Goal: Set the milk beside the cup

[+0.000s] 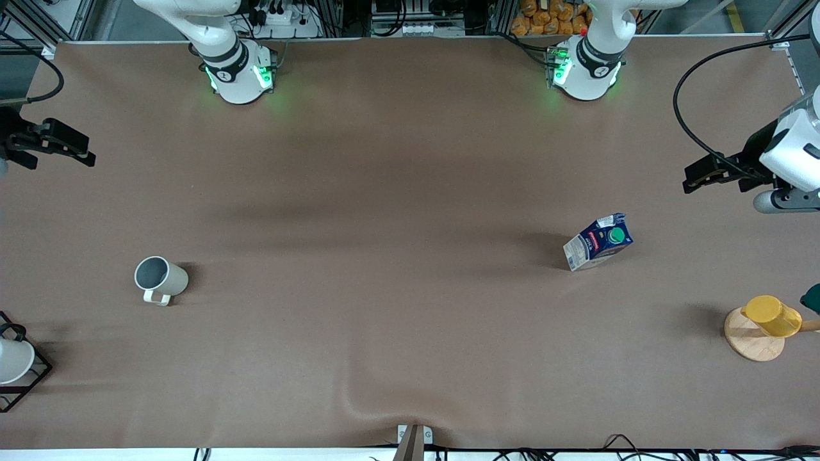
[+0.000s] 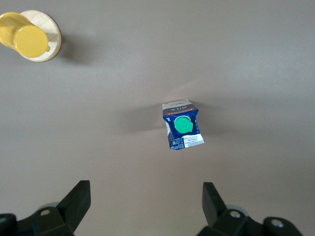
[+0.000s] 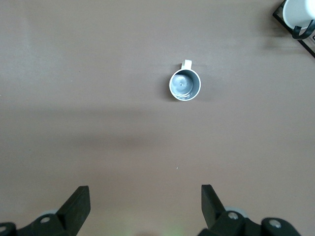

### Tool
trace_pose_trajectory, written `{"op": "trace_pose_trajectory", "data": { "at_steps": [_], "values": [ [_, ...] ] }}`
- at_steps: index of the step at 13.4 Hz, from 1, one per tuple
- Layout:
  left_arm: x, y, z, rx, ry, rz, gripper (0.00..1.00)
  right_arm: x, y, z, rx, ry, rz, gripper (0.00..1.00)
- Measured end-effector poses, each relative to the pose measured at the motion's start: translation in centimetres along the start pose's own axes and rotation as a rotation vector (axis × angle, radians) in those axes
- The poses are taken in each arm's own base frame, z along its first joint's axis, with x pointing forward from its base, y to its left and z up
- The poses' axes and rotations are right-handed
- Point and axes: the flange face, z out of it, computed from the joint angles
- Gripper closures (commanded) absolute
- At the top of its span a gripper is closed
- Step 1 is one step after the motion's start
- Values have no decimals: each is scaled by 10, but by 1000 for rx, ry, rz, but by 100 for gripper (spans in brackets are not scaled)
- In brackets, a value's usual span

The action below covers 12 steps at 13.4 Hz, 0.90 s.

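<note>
The milk [image 1: 599, 241], a dark blue carton with a green cap, stands on the brown table toward the left arm's end. It also shows in the left wrist view [image 2: 182, 126]. The cup [image 1: 160, 278], a grey-beige mug with a small handle, stands toward the right arm's end, a little nearer the front camera. It also shows in the right wrist view [image 3: 185, 84]. My left gripper [image 1: 705, 174] is up in the air at the left arm's end of the table, open and empty [image 2: 146, 206]. My right gripper [image 1: 67, 144] is up at the right arm's end, open and empty [image 3: 145, 209].
A yellow cup [image 1: 772, 315] hangs on a wooden stand with a round base near the left arm's end, nearer the front camera than the milk. A black wire rack [image 1: 35, 378] with a white cup [image 1: 13, 362] stands at the right arm's end. The table is smooth at the front edge.
</note>
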Motion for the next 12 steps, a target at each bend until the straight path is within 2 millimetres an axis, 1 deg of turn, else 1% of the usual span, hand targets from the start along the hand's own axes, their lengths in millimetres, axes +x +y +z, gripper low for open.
{"op": "trace_pose_trajectory", "data": {
  "at_steps": [7, 12],
  "values": [
    [0, 0, 0, 0, 0, 0, 0, 0, 0, 1, 0, -2, -2, 0],
    [0, 0, -1, 0, 1, 0, 0, 0, 4, 8, 2, -18, 5, 0]
  ]
}}
